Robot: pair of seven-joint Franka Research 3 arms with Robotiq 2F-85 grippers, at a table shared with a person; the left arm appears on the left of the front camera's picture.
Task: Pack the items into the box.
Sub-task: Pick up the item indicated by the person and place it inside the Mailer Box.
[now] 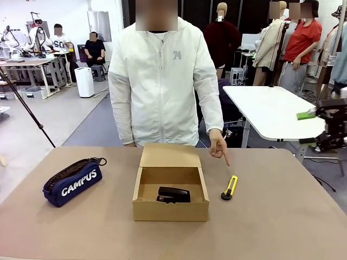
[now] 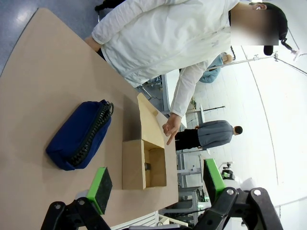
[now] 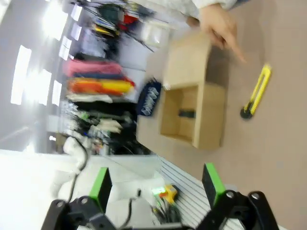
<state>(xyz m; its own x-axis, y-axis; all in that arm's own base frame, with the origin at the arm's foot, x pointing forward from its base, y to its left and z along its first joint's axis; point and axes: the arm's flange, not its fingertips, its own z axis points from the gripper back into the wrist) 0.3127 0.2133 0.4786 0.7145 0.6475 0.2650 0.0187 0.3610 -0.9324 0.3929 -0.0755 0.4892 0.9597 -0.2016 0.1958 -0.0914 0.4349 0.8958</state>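
The brown cardboard box [image 1: 171, 196] stands open at the table's middle, flap lid lying back toward the person. A black stapler [image 1: 174, 194] lies inside it. Left of the box rests the navy pouch [image 1: 72, 182] lettered "CAMPUS". Right of the box lies the yellow-and-black utility knife [image 1: 230, 188], and the person's hand [image 1: 219, 145] points a finger down at it. In the left wrist view my left gripper [image 2: 156, 186] hangs open, high above the pouch [image 2: 79, 134] and box [image 2: 144, 160]. My right gripper [image 3: 158, 184] is open too, high up to the right of the box [image 3: 194, 96] and knife [image 3: 256, 91].
A person in a white jacket [image 1: 162, 81] stands at the far table edge behind the box. The brown tabletop [image 1: 282, 216] has bare room in front and to the right. A white table [image 1: 271, 108] stands beyond at the back right.
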